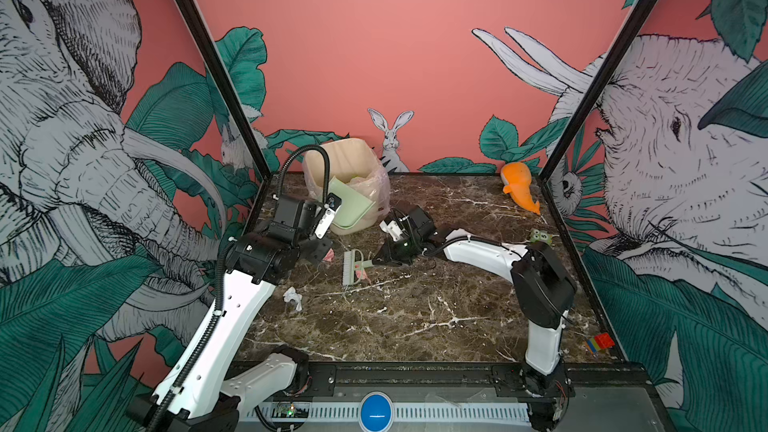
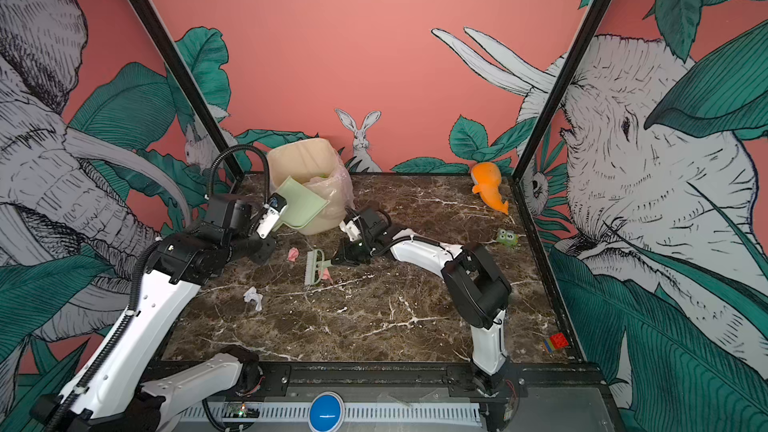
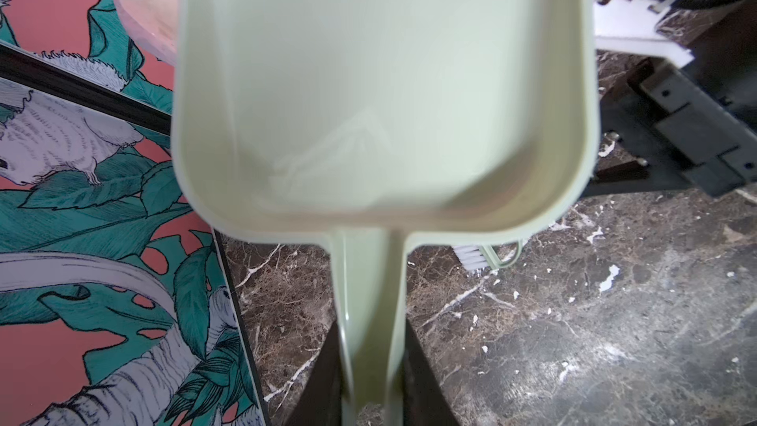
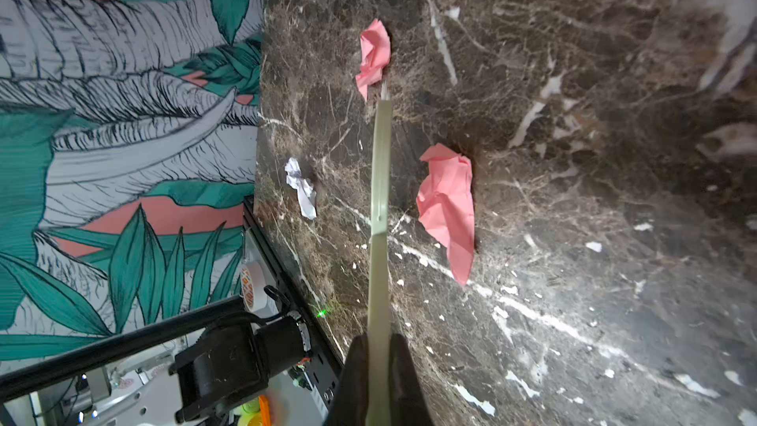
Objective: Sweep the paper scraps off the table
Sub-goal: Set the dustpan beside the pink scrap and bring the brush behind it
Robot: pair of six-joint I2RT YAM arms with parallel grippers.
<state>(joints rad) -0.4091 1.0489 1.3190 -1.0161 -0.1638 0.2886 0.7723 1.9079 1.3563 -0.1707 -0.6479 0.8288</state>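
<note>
While the left gripper point(image 1: 332, 206) held a pale green plastic dustpan point(image 1: 353, 205) tilted at the bag-lined beige bin point(image 1: 345, 155) in a top view, three crumpled paper scraps point(image 1: 292, 297) lay unswept on the brown marble table point(image 1: 415, 317). Its wrist view showed the handle pinched and the pan looking bare. The right wrist view showed the right gripper point(image 4: 379, 362) clamped on a small pale green brush point(image 4: 381, 198).

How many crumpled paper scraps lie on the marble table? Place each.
3: one pink scrap left of the pale green brush, another pink scrap right of it, one white scrap nearer the front. Others may be hidden.
</note>
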